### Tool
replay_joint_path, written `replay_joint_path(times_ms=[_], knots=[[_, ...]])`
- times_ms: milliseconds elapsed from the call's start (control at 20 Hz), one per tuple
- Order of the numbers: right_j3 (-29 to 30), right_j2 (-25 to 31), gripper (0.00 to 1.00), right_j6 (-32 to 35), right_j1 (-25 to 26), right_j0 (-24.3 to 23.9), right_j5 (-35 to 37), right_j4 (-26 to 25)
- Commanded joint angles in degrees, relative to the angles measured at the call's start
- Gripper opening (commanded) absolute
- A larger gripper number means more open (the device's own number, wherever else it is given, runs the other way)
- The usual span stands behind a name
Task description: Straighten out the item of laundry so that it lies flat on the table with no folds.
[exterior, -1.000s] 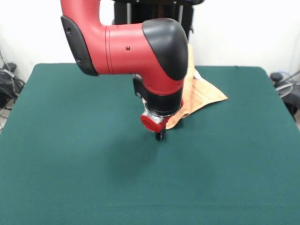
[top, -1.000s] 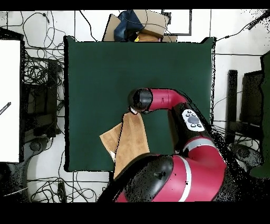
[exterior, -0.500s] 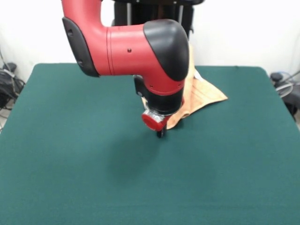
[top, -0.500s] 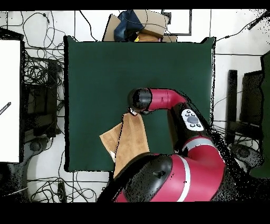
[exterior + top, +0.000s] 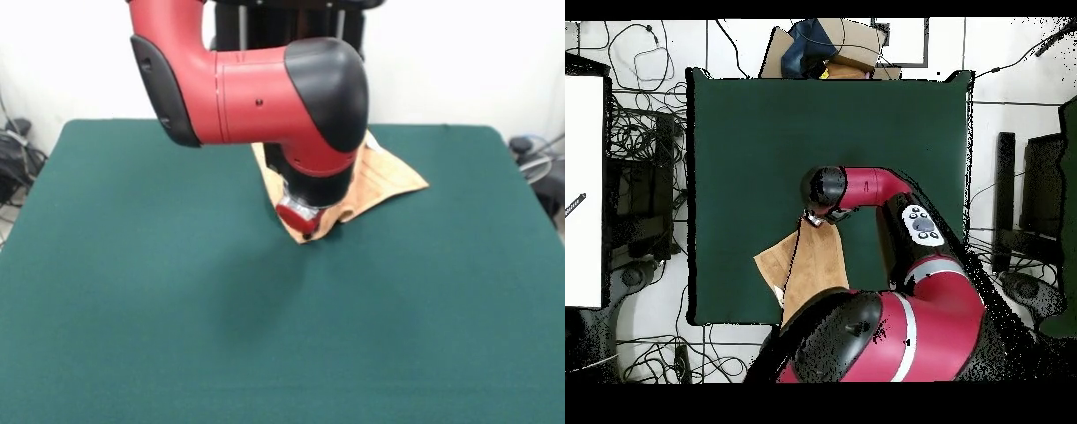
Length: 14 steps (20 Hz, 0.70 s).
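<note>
Tool (image 5: 305,231) sits at the towel's (image 5: 388,177) near corner, grip hidden; soft floppy terry, best pulled by corners across worktop (image 5: 132,309).

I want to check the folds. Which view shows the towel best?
The front view: the towel shows its bunched folds and stripes beside the arm. In the overhead view, the towel is a folded shape, partly covered by the arm.

Bright, even light; soft arm shadow
</note>
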Motion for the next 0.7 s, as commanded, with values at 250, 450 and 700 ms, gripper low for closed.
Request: replay_joint_path(times_ms=[250, 450, 700], knots=[[3.4, -1.7, 0.00, 9.6, -3.8, 1.6, -1.0, -0.9], [6.5, -1.8, 0.00, 12.1, -7.6, 1.2, -8.6, -1.9], [9.2, -3.0, 0.00, 12.4, -9.8, 1.0, -11.2, -2.2]])
